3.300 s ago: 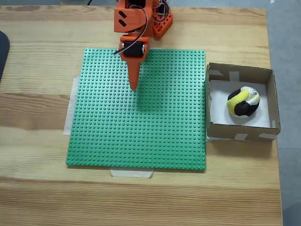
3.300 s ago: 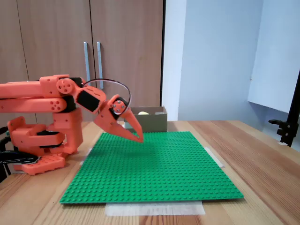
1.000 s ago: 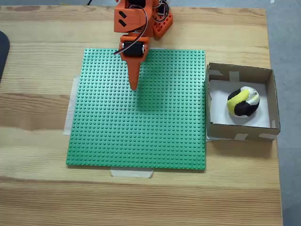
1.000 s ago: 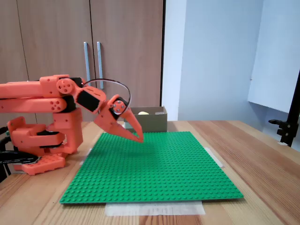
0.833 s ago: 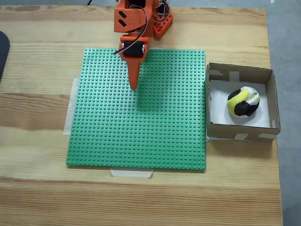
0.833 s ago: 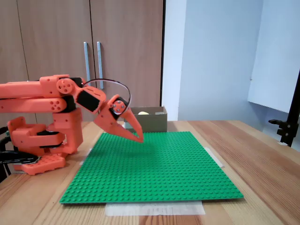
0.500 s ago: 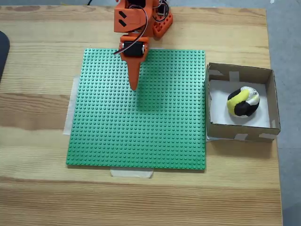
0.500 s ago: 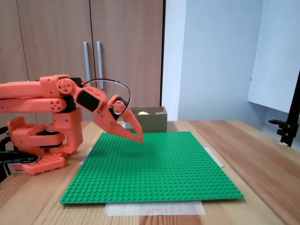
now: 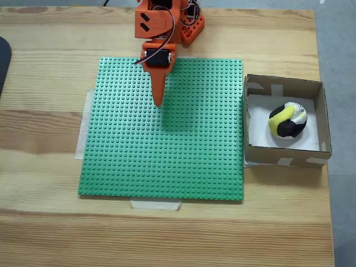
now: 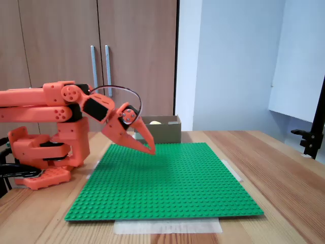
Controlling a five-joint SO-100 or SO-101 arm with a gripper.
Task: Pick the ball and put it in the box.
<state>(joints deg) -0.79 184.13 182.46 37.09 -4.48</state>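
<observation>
Nothing to read here, folks: no lettering, label, brand mark or number can be made out on any surface in either fixed view.

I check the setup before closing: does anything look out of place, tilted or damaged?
Nothing stands out. The ball lies inside the box, the green baseplate lies flat and taped down, and the pincer hangs shut above it.
</observation>
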